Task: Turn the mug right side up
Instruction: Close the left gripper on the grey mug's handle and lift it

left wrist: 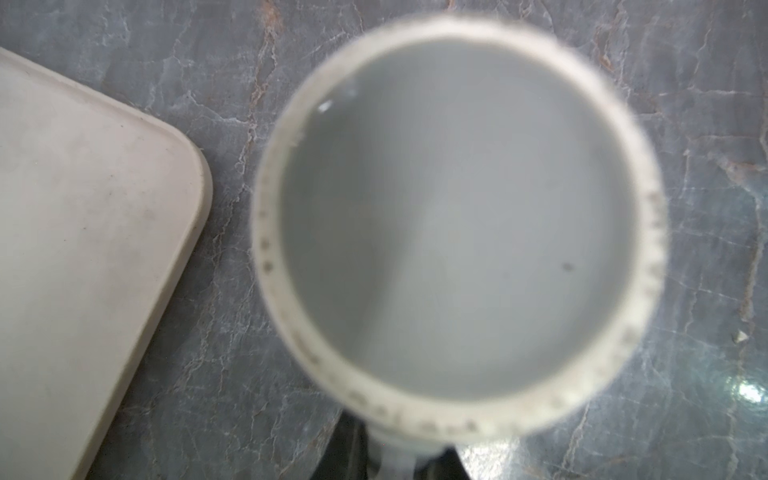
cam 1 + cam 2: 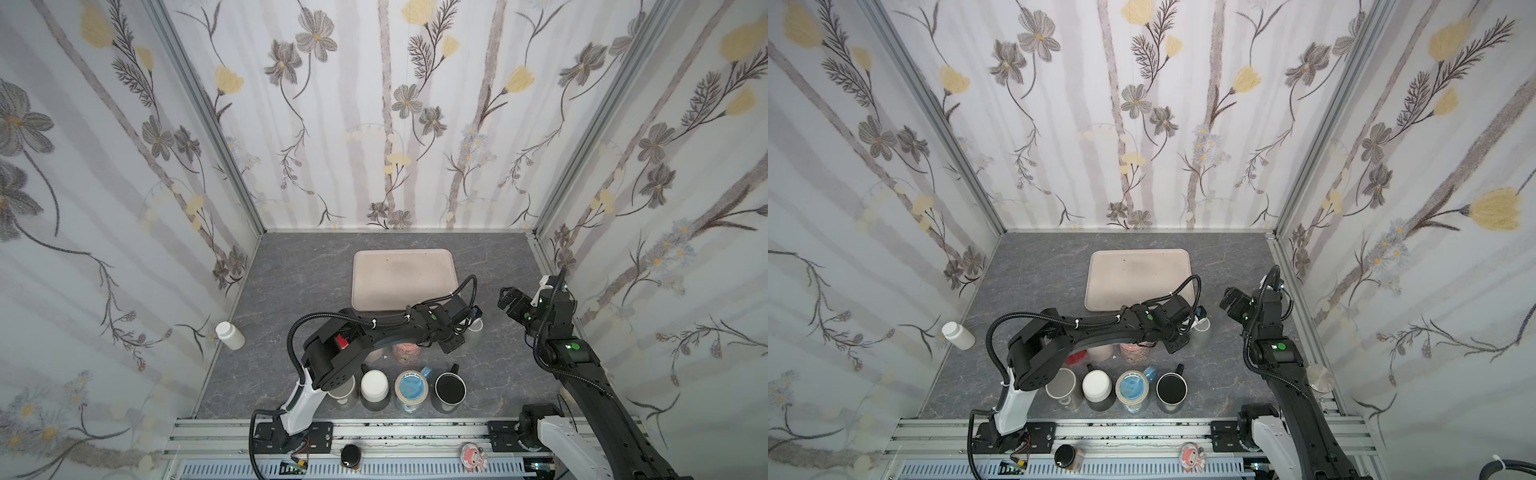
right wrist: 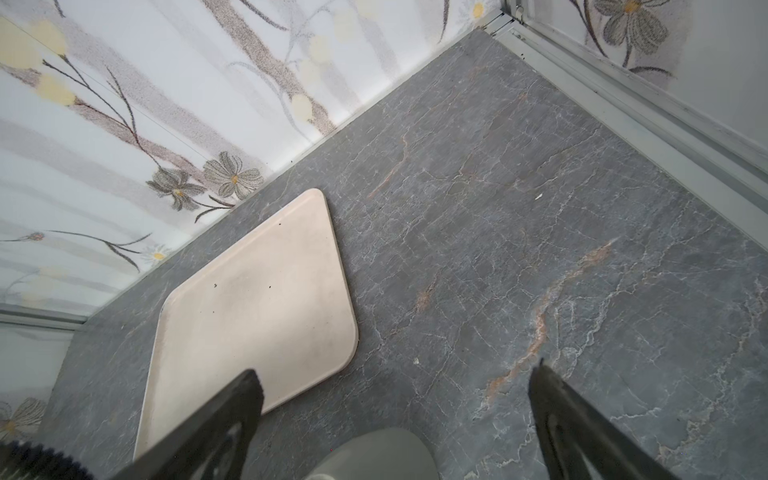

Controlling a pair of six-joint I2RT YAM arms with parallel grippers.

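The mug (image 1: 457,224) is pale grey and stands upside down on the dark stone table, its speckled foot ring and flat base filling the left wrist view. Both top views show it (image 2: 474,334) (image 2: 1201,336) just right of the tray's near corner, partly under my left wrist. My left gripper (image 1: 395,457) (image 2: 466,328) reaches down beside it, its two dark fingers shut on a pale part at the mug's side that looks like the handle. My right gripper (image 3: 397,374) (image 2: 505,297) hangs open to the right of the mug, with nothing between its fingers.
A beige tray (image 2: 403,278) lies behind the mug. Near the front edge stands a row of cups: grey (image 2: 343,388), white-topped (image 2: 374,386), blue (image 2: 411,388), black (image 2: 450,388). A pink speckled cup (image 2: 405,351) sits under my left arm. A white bottle (image 2: 229,334) stands at the left wall.
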